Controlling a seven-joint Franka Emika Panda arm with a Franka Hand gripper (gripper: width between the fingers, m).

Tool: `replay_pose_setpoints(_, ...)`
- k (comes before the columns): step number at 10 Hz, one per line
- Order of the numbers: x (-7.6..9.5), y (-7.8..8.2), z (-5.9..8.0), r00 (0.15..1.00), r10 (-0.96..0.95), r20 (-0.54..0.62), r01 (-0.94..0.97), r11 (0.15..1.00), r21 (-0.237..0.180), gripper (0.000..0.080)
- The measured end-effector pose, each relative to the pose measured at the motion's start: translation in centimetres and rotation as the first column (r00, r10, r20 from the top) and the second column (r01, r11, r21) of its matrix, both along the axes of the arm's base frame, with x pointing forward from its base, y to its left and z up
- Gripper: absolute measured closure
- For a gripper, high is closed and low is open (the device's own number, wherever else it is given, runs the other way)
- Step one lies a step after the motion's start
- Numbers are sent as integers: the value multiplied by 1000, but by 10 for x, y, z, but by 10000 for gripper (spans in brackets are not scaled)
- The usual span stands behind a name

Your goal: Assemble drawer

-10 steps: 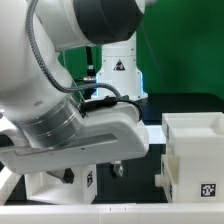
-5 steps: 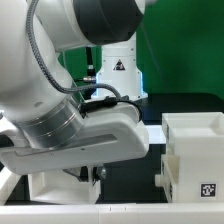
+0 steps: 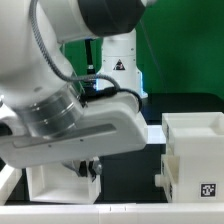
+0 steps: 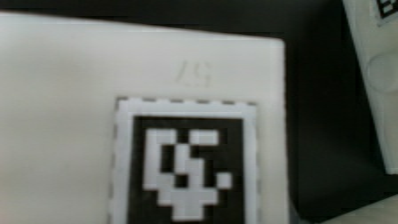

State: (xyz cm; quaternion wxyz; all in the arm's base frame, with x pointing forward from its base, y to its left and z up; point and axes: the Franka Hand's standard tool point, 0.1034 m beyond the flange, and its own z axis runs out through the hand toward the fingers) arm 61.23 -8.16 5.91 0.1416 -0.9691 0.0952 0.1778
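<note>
Key relation: the small white plastic tray with a black-and-white square tag [image 3: 62, 180] lies directly below the gripper [image 3: 95, 168], at 6 o'clock from the wrist in the exterior view; the fingertips sit at the tray's upper edge on the side toward the exterior view's right.
Gripper state: clenched to a narrow gap; the fingertips show below the arm body, but whether they pinch the tray wall or only sit beside it cannot be told from the frames.
Wrist view: fills with a flat white plastic face [image 4: 107, 70] carrying a black-and-white tag [image 4: 183, 160]; a dark gap and a second white edge [image 4: 370, 70] border it. Judged to be the tray seen from very close.
Tray long axis: cannot tell; part of the tray is covered by the arm.
Large casing: the large white open-topped plastic casing [image 3: 195, 155] stands at 3 o'clock from the gripper, upright, its tag facing the camera, apart from the tray with dark surface [image 3: 150, 160] between.
Arm pose: the white robot arm [image 3: 70, 125] is bent low over the tray, wrist pointing down, forearm crossing the frame from 10 o'clock.
Judged next move: carrying the tray toward 3 o'clock to the casing, if the grip holds.
Risk, judged: a thin edge grip may let the tray tilt.
</note>
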Motion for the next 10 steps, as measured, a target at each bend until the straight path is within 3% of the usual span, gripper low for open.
replay_pose_setpoints(3, -12, 0, 23, 1000, 27, 15, -27, 1000, 13, 761)
replay_pose_setpoints(5, -8, -4, 17, 999, 21, 34, -22, 1000, 19, 761)
replay_pose_setpoints(6, -1, -6, 18, 997, 14, 72, -14, 1000, 0, 761)
replay_pose_setpoints(7, 8, -11, 21, 987, 1, 163, 7, 999, -47, 761)
replay_pose_setpoints(9, 3, -10, 46, 946, -11, 323, 55, 990, -127, 761)
replay_pose_setpoints(10, -3, -9, 48, 923, -17, 385, 83, 985, -154, 761)
